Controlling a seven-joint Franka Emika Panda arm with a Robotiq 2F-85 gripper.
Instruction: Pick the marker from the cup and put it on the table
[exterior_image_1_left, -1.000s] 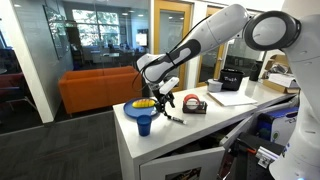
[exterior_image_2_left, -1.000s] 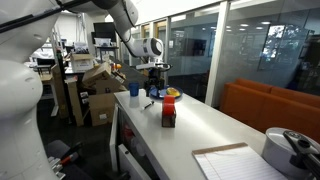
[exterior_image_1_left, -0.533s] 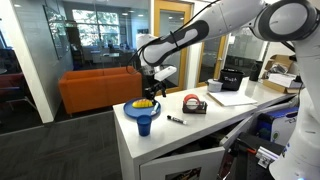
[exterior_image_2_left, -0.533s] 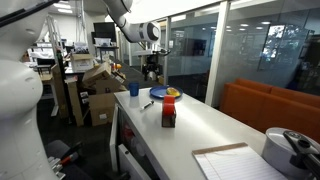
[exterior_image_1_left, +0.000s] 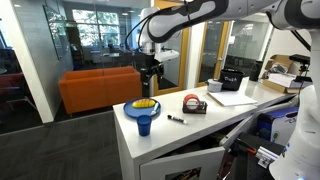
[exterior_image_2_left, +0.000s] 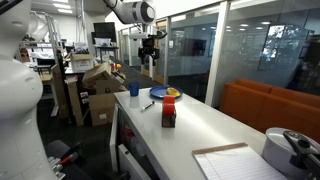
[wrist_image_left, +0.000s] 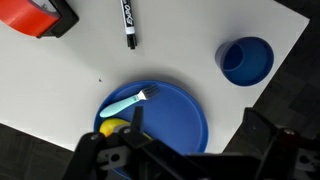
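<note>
The black marker (wrist_image_left: 128, 22) lies flat on the white table (wrist_image_left: 60, 80), apart from the blue cup (wrist_image_left: 246, 59). It also shows on the table in both exterior views (exterior_image_1_left: 176, 119) (exterior_image_2_left: 148, 105). The cup (exterior_image_1_left: 145, 124) (exterior_image_2_left: 134, 90) stands upright near the table's end. My gripper (exterior_image_1_left: 150, 68) (exterior_image_2_left: 151, 50) hangs high above the table, over the blue plate. In the wrist view its fingers (wrist_image_left: 195, 135) are spread apart with nothing between them.
A blue plate (wrist_image_left: 165, 120) holds a light-blue fork (wrist_image_left: 128, 101) and a yellow item (wrist_image_left: 112, 128), beside cup and marker. A red-and-black tape dispenser (exterior_image_1_left: 192, 104) (exterior_image_2_left: 169, 110) stands beside the marker. An orange sofa (exterior_image_1_left: 95, 88) is behind the table.
My gripper has risen from low over the table near the marker to well above the plate. The marker stays on the table.
</note>
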